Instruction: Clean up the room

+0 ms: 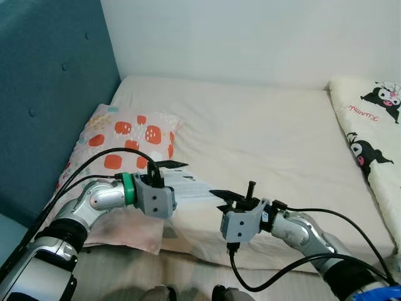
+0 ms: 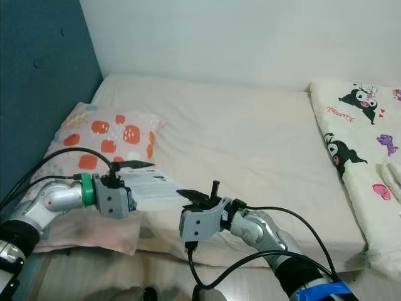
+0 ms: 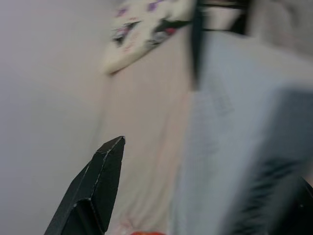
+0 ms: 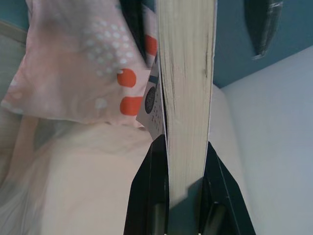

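There is one bed point(image 1: 269, 135). On the bed near the blue headboard point(image 1: 44, 94) lies one pillow point(image 1: 122, 141) with orange spots. On the far side of the bed from that pillow lies one cartoon blanket point(image 1: 369, 125). One book point(image 2: 153, 185) is held up over the bed. Two grippers, left gripper point(image 1: 168, 179) and right gripper point(image 1: 229, 197), are there too.

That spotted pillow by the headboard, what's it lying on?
The spotted pillow rests on the cream mattress. The left gripper and the right gripper's book hide part of its near edge.
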Tool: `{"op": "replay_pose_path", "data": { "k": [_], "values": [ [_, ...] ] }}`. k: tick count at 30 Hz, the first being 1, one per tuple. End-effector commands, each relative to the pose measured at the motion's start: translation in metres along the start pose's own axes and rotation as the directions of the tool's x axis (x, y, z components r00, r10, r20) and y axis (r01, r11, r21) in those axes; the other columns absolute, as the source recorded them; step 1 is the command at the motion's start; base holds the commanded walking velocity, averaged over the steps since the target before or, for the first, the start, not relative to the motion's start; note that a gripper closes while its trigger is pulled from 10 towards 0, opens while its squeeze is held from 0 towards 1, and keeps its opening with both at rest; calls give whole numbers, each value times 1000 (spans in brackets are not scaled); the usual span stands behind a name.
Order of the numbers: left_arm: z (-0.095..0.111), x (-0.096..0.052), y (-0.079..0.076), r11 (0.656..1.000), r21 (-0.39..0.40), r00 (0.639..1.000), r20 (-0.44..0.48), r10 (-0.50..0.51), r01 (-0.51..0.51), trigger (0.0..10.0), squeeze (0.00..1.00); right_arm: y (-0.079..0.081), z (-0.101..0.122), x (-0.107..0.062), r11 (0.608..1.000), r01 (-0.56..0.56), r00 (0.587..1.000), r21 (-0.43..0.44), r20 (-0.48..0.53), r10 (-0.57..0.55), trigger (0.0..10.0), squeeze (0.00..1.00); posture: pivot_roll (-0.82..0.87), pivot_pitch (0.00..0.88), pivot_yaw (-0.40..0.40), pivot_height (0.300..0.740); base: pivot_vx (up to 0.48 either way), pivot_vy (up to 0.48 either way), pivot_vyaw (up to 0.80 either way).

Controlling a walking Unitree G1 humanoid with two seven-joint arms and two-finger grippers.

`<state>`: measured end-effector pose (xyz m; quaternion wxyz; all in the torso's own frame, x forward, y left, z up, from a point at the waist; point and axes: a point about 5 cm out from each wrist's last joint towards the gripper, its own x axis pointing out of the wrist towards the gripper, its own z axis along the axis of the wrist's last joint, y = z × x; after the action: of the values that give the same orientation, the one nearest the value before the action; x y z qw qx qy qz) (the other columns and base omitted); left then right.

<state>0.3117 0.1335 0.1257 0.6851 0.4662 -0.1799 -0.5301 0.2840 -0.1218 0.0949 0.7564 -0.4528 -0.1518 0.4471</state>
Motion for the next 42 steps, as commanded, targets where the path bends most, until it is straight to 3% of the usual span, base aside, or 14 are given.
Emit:
{"op": "replay_pose_path", "data": {
  "k": [1,10,15,17,18,20,23,24,25,27,30,38,42],
  "values": [
    [3,4,-23,990,32,990,11,-139,138,10000,0,-7,4,2,999,34,999,3,39,-34,10000,0,2,91,33,740,0,0,0],
    [4,9,-29,978,55,980,0,-201,201,10000,0,-5,2,4,1000,9,1000,-12,29,-9,10000,0,5,93,29,740,0,0,0],
    [3,13,-25,988,13,989,-8,-151,151,10000,0,-6,3,5,1000,18,999,1,38,-18,10000,0,4,92,30,740,0,0,0],
    [1,17,-20,995,-83,998,-16,-60,58,10000,0,-8,3,6,999,44,998,16,36,-45,10000,0,4,92,33,740,0,0,0],
    [1,17,-20,995,-83,998,-16,-60,58,10000,0,-8,3,6,999,44,998,16,36,-45,10000,0,4,92,33,740,0,0,0],
    [-4,17,-19,987,-161,999,-48,-4,-4,10000,0,-13,1,5,996,84,996,24,20,-85,10000,0,3,94,37,740,0,0,0],
    [-10,13,-26,978,-208,996,-89,-16,-3,10000,0,-21,-2,4,988,148,989,38,0,-148,10000,0,4,95,37,740,0,0,0],
    [-10,13,-26,978,-208,996,-89,-16,-3,10000,0,-21,-2,4,988,148,989,38,0,-148,10000,0,4,95,37,740,0,0,0],
    [-12,7,-34,982,-178,991,-102,-83,64,10000,0,-26,-4,2,982,181,983,43,-13,-181,10000,0,4,96,37,740,0,0,0],
    [-12,7,-34,982,-178,991,-102,-83,64,10000,0,-26,-4,2,982,181,983,43,-13,-181,10000,0,4,96,37,740,0,0,0],
    [-12,-6,-48,973,-119,974,-92,-207,195,10000,0,-34,-6,-1,973,226,974,55,-21,-225,10000,0,8,97,34,740,0,0,0],
    [-12,-8,-45,979,-120,980,-91,-175,164,10000,0,-35,-6,-1,972,226,974,65,-15,-226,10000,0,10,97,33,740,0,0,0],
    [-7,1,-35,986,-137,993,-67,-102,92,10000,0,-31,-3,2,973,214,977,80,2,-215,10000,0,10,95,35,740,0,0,0]
  ]
}}
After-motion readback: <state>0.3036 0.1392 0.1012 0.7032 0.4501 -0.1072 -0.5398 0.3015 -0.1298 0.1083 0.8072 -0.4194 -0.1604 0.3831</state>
